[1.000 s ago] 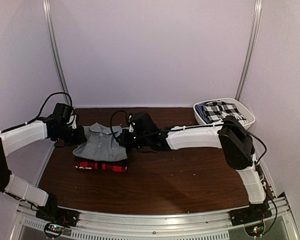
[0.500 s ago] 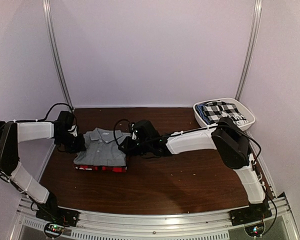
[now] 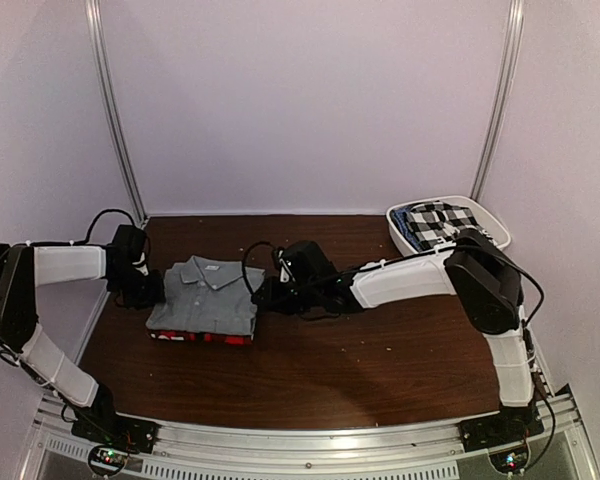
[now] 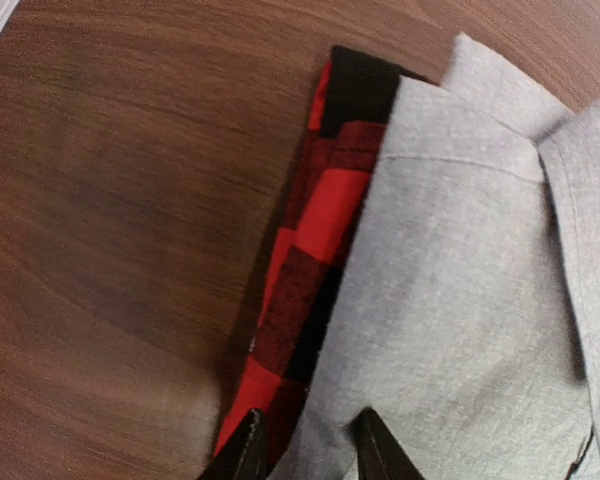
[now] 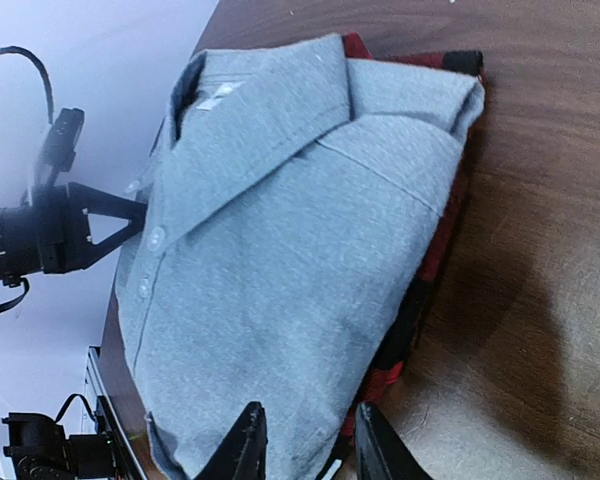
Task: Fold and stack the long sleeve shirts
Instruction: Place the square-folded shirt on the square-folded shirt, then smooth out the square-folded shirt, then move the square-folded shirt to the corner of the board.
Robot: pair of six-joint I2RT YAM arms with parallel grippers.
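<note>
You have the grey shirt (image 3: 205, 295) lying folded, collar (image 3: 212, 268) toward the far wall, squarely on top of the plaid shirt (image 3: 195, 336), left of centre on the table (image 3: 360, 360). Only a red-and-black band of the lower one shows along the near edge and the sides. So the stack reads as built so far, but I'd judge the task not yet close to its end (the basket still holds clothing to fold and stack).

Your left gripper (image 3: 148, 290) sits low at the stack's left side and your right gripper (image 3: 263, 293) at its right side, one opposite the other. That is how you'd set a folded shirt down by both flanks without the fold slipping. In the left wrist view the fingers stand a little apart over the line where grey meets plaid, with no cloth bunched or lifted between them. The right wrist view shows the same, its fingers parted above the stack's right edge. I read both as free of the cloth, not pinching, and the grey cloth lying flat with no pulled corner fits that.

If you draw the arms off, go outward and up, since the fingertips are just beside soft edges that would drag easily. The basket (image 3: 495, 228) at the far right holds a checked cloth (image 3: 440, 220), well apart from the stack, and neither gripper is near it
</note>
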